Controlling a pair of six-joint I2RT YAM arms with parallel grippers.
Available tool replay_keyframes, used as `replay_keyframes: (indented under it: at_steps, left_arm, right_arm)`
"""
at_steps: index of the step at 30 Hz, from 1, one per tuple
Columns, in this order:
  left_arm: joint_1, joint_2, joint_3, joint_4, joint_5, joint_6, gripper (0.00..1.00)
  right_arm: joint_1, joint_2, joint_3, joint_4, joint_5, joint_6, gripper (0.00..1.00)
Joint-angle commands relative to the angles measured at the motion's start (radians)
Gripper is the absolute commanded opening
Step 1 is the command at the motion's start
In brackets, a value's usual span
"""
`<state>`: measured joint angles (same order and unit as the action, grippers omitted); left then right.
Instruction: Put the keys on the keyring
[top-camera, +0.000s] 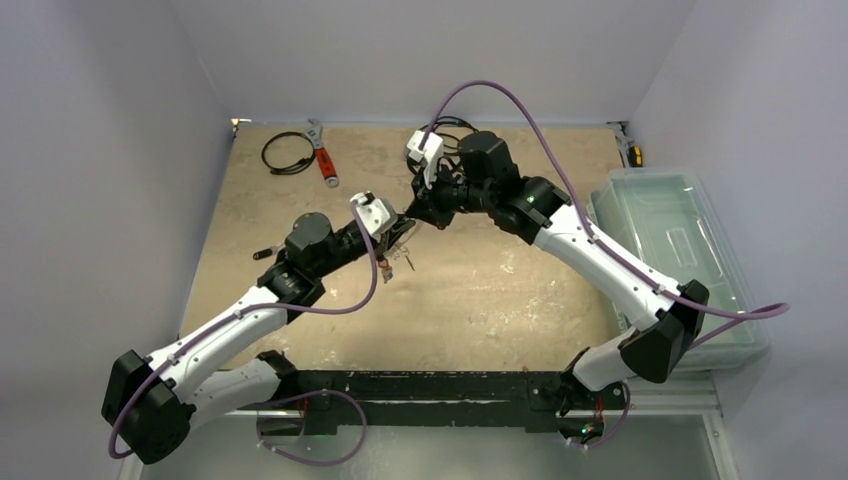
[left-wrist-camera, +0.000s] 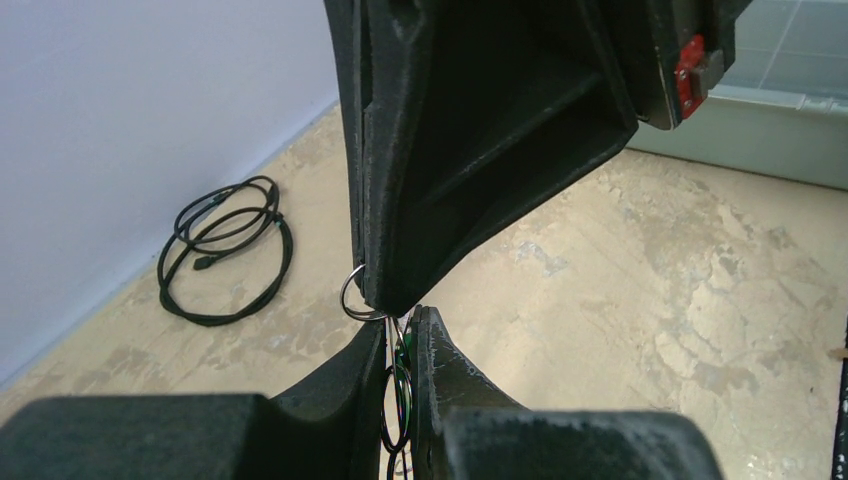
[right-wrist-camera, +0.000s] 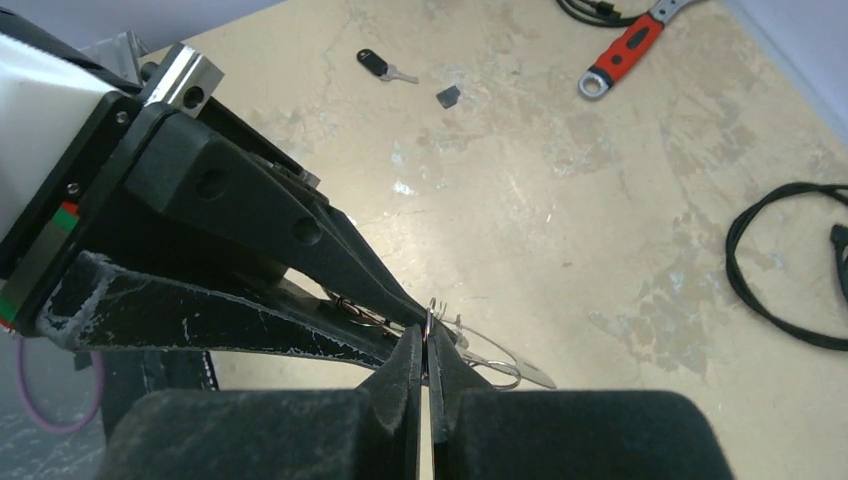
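Observation:
My two grippers meet tip to tip above the middle of the table. My left gripper (top-camera: 398, 236) (left-wrist-camera: 404, 322) is shut on a bunch of thin rings and a green-tagged key (left-wrist-camera: 401, 372); more keys (top-camera: 388, 263) dangle below it. My right gripper (top-camera: 413, 215) (right-wrist-camera: 427, 336) is shut on the thin edge of the silvery keyring (right-wrist-camera: 493, 352), whose loop also shows in the left wrist view (left-wrist-camera: 349, 298) beside the right fingers. A dark-tagged key (right-wrist-camera: 380, 65) (top-camera: 265, 254) lies alone on the table, left of the left arm.
A red-handled wrench (top-camera: 323, 158) (right-wrist-camera: 626, 48) and a coiled black cable (top-camera: 287, 152) (left-wrist-camera: 225, 250) lie at the back left. A second black cable (right-wrist-camera: 790, 265) lies behind the right arm. A clear plastic bin (top-camera: 680, 250) stands at the right edge. A small dark scrap (right-wrist-camera: 448, 96) lies near the lone key.

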<state>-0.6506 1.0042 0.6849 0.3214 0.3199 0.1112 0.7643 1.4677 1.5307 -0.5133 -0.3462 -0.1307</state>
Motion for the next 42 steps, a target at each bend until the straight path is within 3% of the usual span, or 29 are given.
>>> replay_keyframes:
  at_steps: [1,19,30,33,37,42]
  left_arm:
    - [-0.011,-0.043,0.046,-0.002,-0.038,0.094,0.00]
    - [-0.035,-0.094,0.006,-0.023,-0.160,0.257,0.00]
    - [-0.045,-0.090,-0.001,-0.022,-0.117,0.270,0.00]
    - [-0.045,-0.086,0.001,-0.018,-0.100,0.252,0.00]
    - [-0.044,-0.080,0.003,0.001,-0.064,0.217,0.00]
    - [-0.045,-0.071,0.002,0.027,-0.036,0.172,0.00]
  right_arm:
    - [-0.004,0.013,0.062,-0.067,0.012,0.033,0.00]
    - [-0.004,0.104,0.120,-0.192,-0.017,0.101,0.00]
    - [0.000,0.095,0.113,-0.157,0.013,0.109,0.00]
    - [0.000,0.064,0.091,-0.087,0.019,0.114,0.21]
    - [0.000,-0.014,0.016,0.064,0.043,0.164,0.37]
    - [-0.001,-0.139,-0.102,0.262,0.096,0.183,0.48]
